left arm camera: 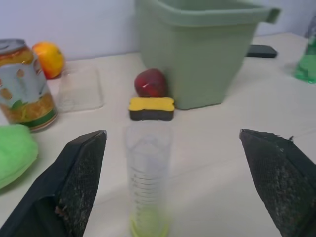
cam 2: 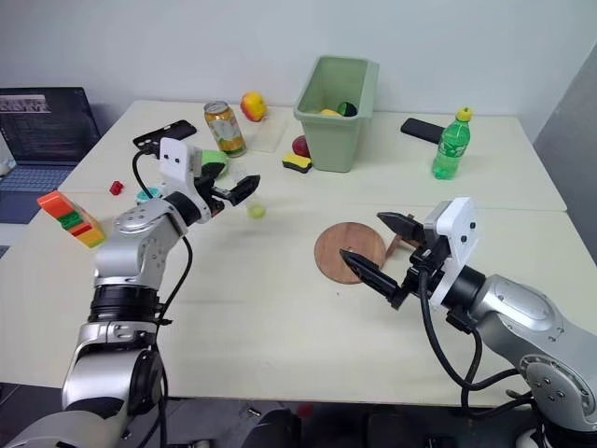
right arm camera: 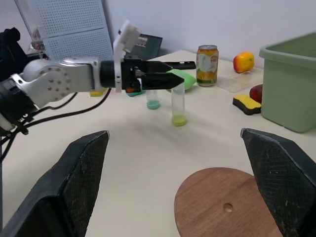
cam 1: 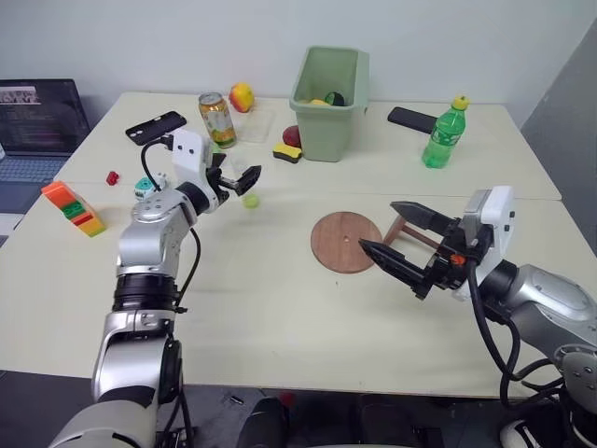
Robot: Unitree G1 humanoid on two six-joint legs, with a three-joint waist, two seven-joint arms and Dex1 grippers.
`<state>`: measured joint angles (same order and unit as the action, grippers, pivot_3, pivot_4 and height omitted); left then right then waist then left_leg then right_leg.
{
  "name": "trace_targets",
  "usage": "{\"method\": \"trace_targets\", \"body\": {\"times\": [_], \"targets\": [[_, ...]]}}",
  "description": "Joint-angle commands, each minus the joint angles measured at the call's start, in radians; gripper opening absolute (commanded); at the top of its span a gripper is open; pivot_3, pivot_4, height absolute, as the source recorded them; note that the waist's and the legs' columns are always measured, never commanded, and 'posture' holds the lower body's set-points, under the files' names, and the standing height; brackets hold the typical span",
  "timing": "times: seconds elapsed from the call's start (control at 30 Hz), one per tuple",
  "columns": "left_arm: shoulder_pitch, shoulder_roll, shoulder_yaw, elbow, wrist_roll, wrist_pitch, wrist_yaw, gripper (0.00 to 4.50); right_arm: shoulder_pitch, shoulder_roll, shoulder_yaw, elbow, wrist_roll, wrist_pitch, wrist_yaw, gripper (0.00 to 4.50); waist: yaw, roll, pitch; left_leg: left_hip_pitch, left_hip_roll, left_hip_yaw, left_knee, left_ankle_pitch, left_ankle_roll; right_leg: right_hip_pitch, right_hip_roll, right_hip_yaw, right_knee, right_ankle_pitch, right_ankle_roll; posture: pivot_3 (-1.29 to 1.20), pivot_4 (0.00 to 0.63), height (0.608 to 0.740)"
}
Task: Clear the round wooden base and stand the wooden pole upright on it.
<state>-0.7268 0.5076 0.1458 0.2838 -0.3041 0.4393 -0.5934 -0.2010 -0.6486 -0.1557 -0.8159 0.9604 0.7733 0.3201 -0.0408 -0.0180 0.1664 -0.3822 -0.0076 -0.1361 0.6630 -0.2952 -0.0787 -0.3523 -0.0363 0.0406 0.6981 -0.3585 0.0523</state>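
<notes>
Reddish-brown, the round wooden base (cam 1: pixel 346 242) lies flat and bare mid-desk, nearer the right edge. The wooden pole (cam 1: pixel 408 232) lies just beyond it, partly behind the right pincer (cam 1: pixel 399 236), fingers spread, empty. The left pincer (cam 2: pixel 235 190) gapes at a clear tube (left arm camera: pixel 147 180).

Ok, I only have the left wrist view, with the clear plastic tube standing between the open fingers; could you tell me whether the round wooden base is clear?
Observer: Yes, the flat reddish-brown round wooden base lies bare on the pale table, with nothing on it.
Operator: Thank you. Where is the pole, please?
Observer: The slim dark wooden pole lies flat on the table just off the base's right edge, partly hidden behind the right gripper.
Operator: Is that gripper holding it?
Observer: No, its two black fingers are spread open and empty, above the base's right edge.
</notes>
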Motion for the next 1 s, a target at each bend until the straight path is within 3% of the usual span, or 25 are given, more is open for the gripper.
{"method": "trace_targets", "body": {"times": [0.03,0.13,0.27,0.37,0.47,0.73,1.0], "targets": [[-0.002,0.111,0.009,-0.173,-0.038,0.077,-0.089,4.49,-0.001,-0.019,-0.045,0.026,0.009,-0.009,0.006,4.50,-0.001,0.000,0.000,0.000,0.000,0.000,0.000,0.000,0.000,0.000,0.000,0.000,0.000,0.000,0.000,0.00,0.150,0.740],[0.021,0.165,-0.006,-0.287,-0.144,0.181,-0.225,4.49,0.012,-0.101,-0.071,0.096,-0.053,-0.011,0.079,4.50,0.000,0.000,0.000,0.000,0.000,0.000,0.000,0.000,0.000,0.000,0.000,0.000,0.000,0.000,0.000,0.00,0.150,0.740],[0.101,0.224,-0.097,-0.479,-0.271,0.280,-0.418,4.49,-0.013,-0.324,-0.006,0.276,-0.245,-0.037,0.237,4.50,0.006,0.001,0.000,0.000,-0.001,0.002,0.000,0.000,0.000,0.001,-0.001,0.001,-0.002,0.000,0.000,0.00,0.150,0.740],[0.126,0.220,-0.154,-0.542,-0.282,0.269,-0.466,4.49,-0.105,-0.393,0.047,0.433,-0.307,-0.004,0.294,4.50,0.007,0.001,0.001,0.000,0.000,0.002,0.000,0.000,0.001,0.001,0.000,0.000,-0.001,0.000,0.000,0.00,0.150,0.740],[0.135,0.192,-0.213,-0.579,-0.275,0.237,-0.496,4.49,-0.227,-0.458,0.182,0.564,-0.403,-0.015,0.450,4.50,0.003,0.003,0.002,0.001,0.001,0.002,0.000,-0.002,0.004,0.001,0.001,0.001,0.000,0.000,0.000,0.00,0.150,0.740],[0.129,0.151,-0.277,-0.560,-0.230,0.154,-0.524,4.49,-0.569,-0.328,0.418,0.904,-0.545,0.099,0.615,4.50,-0.015,0.003,0.002,0.000,0.000,0.004,0.000,-0.001,0.003,0.000,0.000,0.002,-0.001,0.000,-0.001,0.00,0.150,0.740],[0.151,0.141,-0.276,-0.597,-0.229,0.147,-0.503,4.49,-0.694,-0.256,0.575,1.142,-0.730,-0.002,0.766,4.50,-0.011,0.003,0.002,-0.002,0.000,0.002,0.000,0.000,0.001,-0.001,-0.001,0.000,-0.003,0.000,-0.001,0.00,0.150,0.740]]}}
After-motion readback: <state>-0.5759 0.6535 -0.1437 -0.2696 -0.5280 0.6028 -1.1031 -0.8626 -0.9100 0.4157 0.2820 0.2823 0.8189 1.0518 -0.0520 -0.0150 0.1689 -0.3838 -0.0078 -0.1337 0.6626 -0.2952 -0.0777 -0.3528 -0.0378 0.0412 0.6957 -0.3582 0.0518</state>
